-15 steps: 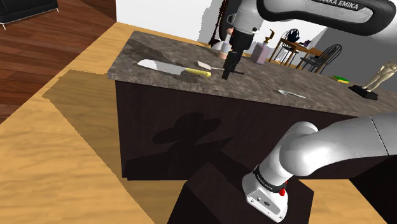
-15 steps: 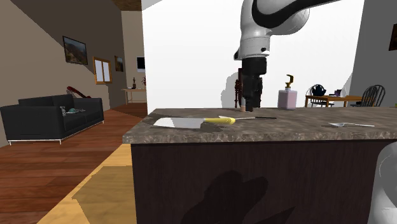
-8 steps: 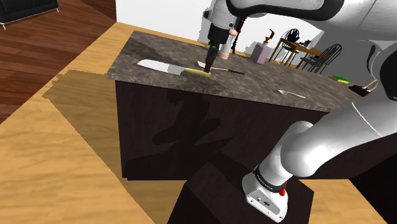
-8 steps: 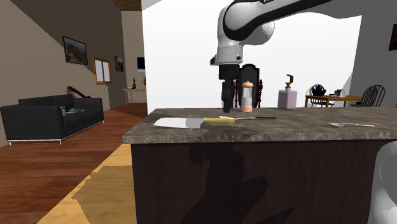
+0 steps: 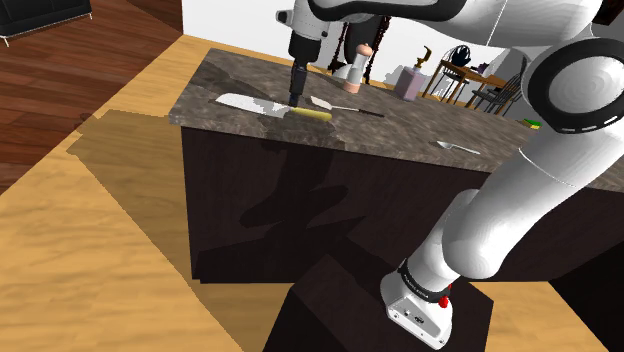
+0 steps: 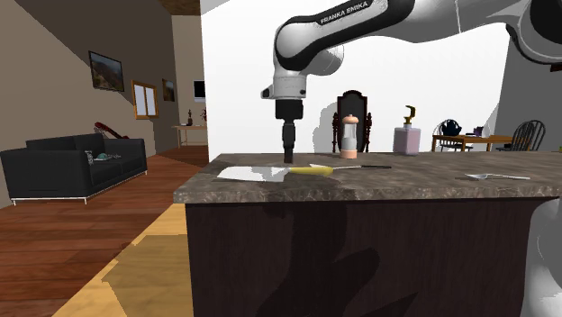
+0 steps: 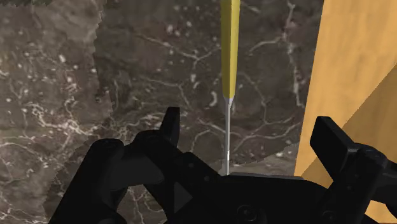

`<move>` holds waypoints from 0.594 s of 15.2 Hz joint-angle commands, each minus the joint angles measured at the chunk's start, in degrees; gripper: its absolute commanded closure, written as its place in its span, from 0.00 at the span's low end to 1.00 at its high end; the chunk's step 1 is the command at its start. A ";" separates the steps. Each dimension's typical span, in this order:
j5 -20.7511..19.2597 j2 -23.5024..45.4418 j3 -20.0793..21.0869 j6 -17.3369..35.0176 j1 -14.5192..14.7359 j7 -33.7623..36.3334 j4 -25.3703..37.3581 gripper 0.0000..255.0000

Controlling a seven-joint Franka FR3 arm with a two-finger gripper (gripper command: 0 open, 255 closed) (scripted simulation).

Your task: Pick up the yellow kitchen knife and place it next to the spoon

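Note:
The knife stands on its edge on the dark marble counter (image 5: 420,135), with a white blade (image 5: 245,102) (image 6: 243,173) and a yellow handle (image 5: 312,115) (image 6: 315,169) (image 7: 229,44). My gripper (image 5: 297,96) (image 6: 289,160) (image 7: 248,137) points straight down just above where blade meets handle. Its fingers (image 7: 170,124) stand apart, open, touching nothing. In the wrist view a thin pale strip (image 7: 227,133) runs from the handle in between them. The spoon (image 5: 458,148) (image 6: 491,176) lies far off toward the shoulder view's right.
A black-handled utensil (image 5: 345,106) (image 6: 369,167) lies just behind the knife handle. A pepper mill (image 6: 349,135) and a soap bottle (image 6: 407,137) stand at the counter's back. The counter's front edge (image 7: 305,127) drops to wooden floor (image 7: 356,57) close beside the knife.
The arm has swung toward the shoulder view's left, from over the black-handled utensil to over the knife. The knife and spoon have not moved.

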 commanded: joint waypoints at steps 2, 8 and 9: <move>0.29 5.11 0.58 0.00 0.72 -3.41 5.43 0.00; 0.29 5.26 0.61 4.59 0.71 -3.41 0.99 0.00; 0.29 5.37 0.61 5.78 0.71 -3.42 -0.08 0.00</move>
